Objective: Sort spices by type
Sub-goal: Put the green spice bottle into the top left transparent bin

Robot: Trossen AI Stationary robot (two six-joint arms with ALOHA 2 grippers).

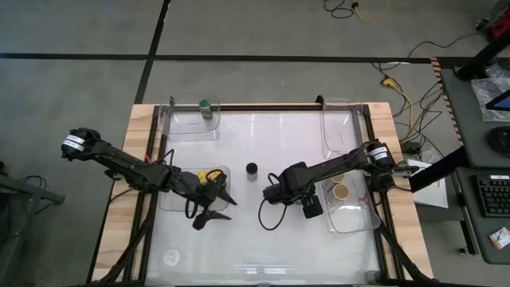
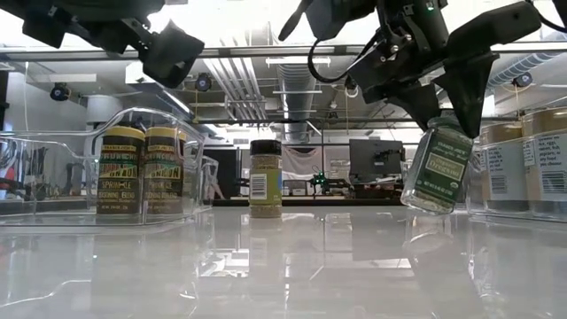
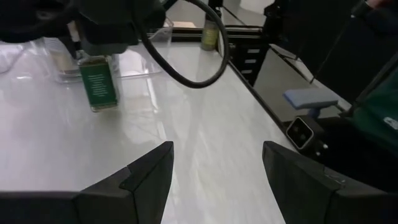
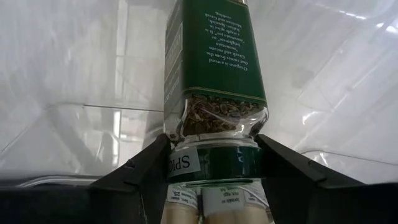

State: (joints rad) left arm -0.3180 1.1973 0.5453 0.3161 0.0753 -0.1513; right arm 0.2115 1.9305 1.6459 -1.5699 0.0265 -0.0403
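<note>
Desk (image 1: 263,239) carries clear trays; sorting looks roughly half done.

Tray by the left arm (image 2: 190,159) holds two yellow-label jars (image 2: 142,170), both upright. Tray right of the held jar (image 1: 351,217) has tan-lid jars in it. One green-lid jar (image 1: 205,107) sits in the far-left tray. A black-lid jar (image 1: 252,169) stands loose at desk centre, not yet sorted.

Right gripper (image 4: 214,167) is just inboard of the tan-lid tray, jaws clamped on the green lid of a green-label jar (image 4: 214,68). Jar hangs lid-up, clear of the desk, long axis near vertical, bottom tilted slightly away.

Left gripper (image 3: 214,171) hovers left of the black-lid jar, jaws wide, holding nothing.
</note>
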